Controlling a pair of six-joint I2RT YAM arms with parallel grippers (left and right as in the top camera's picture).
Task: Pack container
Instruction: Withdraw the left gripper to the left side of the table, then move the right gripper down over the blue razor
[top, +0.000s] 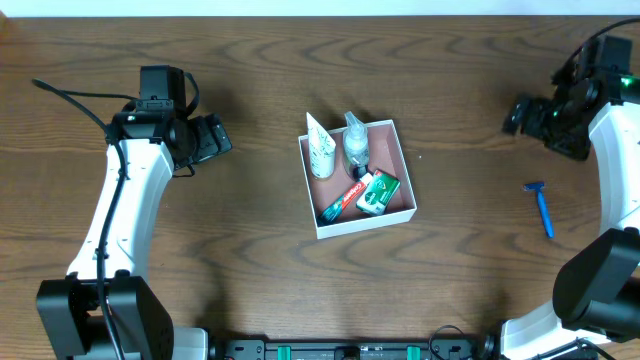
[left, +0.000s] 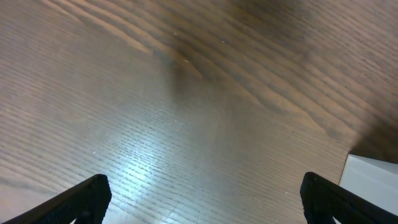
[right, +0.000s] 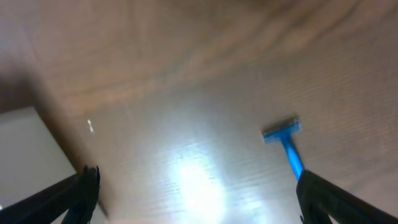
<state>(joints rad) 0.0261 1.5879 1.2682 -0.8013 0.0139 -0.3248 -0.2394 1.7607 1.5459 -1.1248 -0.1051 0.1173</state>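
Note:
The container (top: 405, 179), a square shallow box with white walls and a pinkish inside, sits mid-table. In it lie a white tube (top: 320, 148), a clear bottle (top: 356, 141), a toothpaste tube (top: 342, 201) and a green-and-white soap box (top: 378, 192). A blue razor (top: 541, 206) lies on the table at the right; it also shows in the right wrist view (right: 287, 144). My left gripper (top: 212, 138) is open and empty, left of the container; its corner shows in the left wrist view (left: 373, 177). My right gripper (top: 525, 113) is open and empty, above the razor.
The wood table (top: 250, 270) bears nothing else. The container's wall shows at the left edge of the right wrist view (right: 28, 162).

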